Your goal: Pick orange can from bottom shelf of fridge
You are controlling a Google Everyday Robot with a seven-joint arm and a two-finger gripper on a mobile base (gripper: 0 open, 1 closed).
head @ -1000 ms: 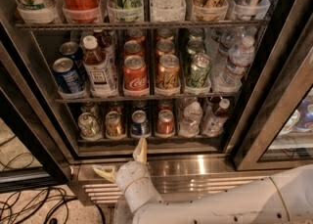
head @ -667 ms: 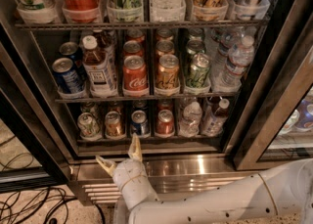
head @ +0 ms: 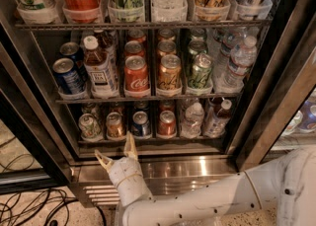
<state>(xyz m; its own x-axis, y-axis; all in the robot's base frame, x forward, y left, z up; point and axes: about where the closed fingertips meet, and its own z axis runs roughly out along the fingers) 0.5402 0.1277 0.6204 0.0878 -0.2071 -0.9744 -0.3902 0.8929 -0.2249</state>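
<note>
Gripper held just below the open fridge, fingers spread wide and empty.

From where I stand, the white arm comes in from the lower right. Its gripper points forward in front of the ribbed steel base, just under the front edge of the bottom shelf. The two tan fingers are splayed well apart with nothing between them. The orange can stands upright at the front of that shelf, second from the left, between a pale green can and a blue can, with a redder can further right. One fingertip sits just below the gap between the orange and blue cans, touching neither. A water bottle and a dark bottle fill the shelf's right end.
</note>
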